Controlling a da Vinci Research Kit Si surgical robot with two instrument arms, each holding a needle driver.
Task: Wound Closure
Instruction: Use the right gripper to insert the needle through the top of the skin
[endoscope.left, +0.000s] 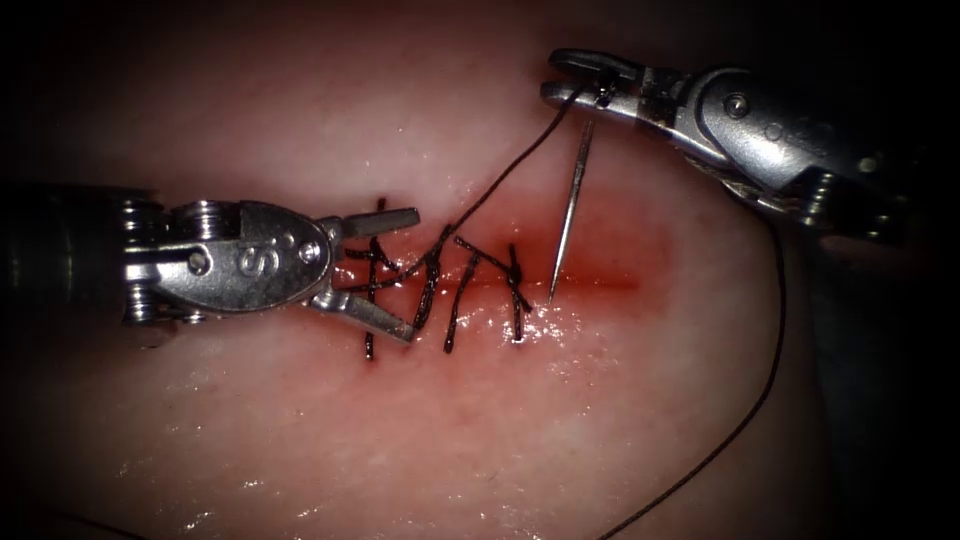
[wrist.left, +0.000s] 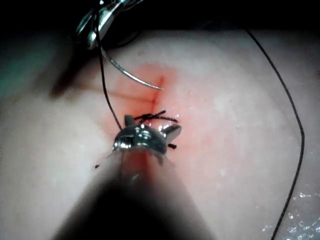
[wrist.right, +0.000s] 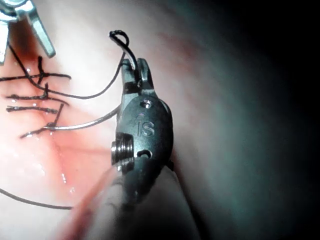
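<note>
Gripping needle (endoscope.left: 570, 215), right tool (endoscope.left: 580, 80)

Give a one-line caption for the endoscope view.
Right tool holds the needle near its thread end, tip at the cut; left tool open over stitches.

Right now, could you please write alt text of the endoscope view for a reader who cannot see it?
The right tool, jaws shut, holds the needle at its thread end, its tip touching the cut to the right of the stitches. The left tool, jaws open and holding nothing, sits over the leftmost stitches, and the thread runs from them up to the right tool.
</note>
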